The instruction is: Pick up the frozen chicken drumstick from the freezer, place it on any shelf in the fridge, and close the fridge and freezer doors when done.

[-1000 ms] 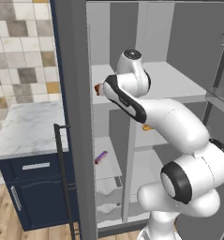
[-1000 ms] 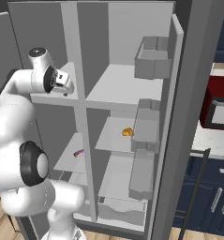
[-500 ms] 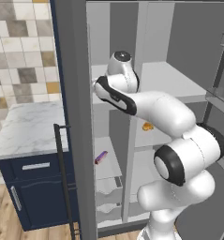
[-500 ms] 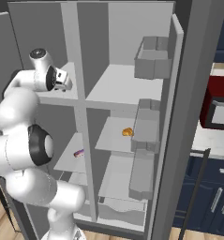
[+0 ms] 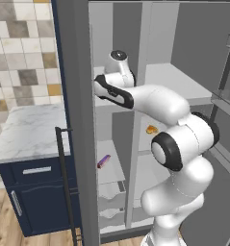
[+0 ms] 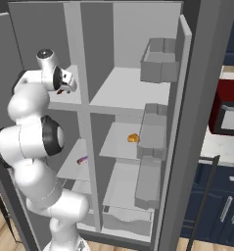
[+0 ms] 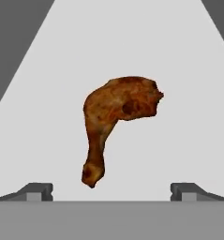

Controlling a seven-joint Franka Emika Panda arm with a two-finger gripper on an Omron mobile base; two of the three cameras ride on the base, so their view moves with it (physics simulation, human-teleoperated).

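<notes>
Dark finger tips of the gripper set wide apart with nothing between them, reddish-brown frozen chicken drumstick just beyond, lying on a white freezer shelf, perhaps the upper one, thin end toward the gripper.

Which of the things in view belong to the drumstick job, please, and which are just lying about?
Belongs to the job:
- frozen chicken drumstick, lying on a freezer shelf
- gripper, jaws open before the drumstick
- fridge, door open
- top fridge shelf

Just lying about:
- orange-yellow lump on a fridge shelf
- pink-purple bar lower in the freezer
- marble counter
</notes>
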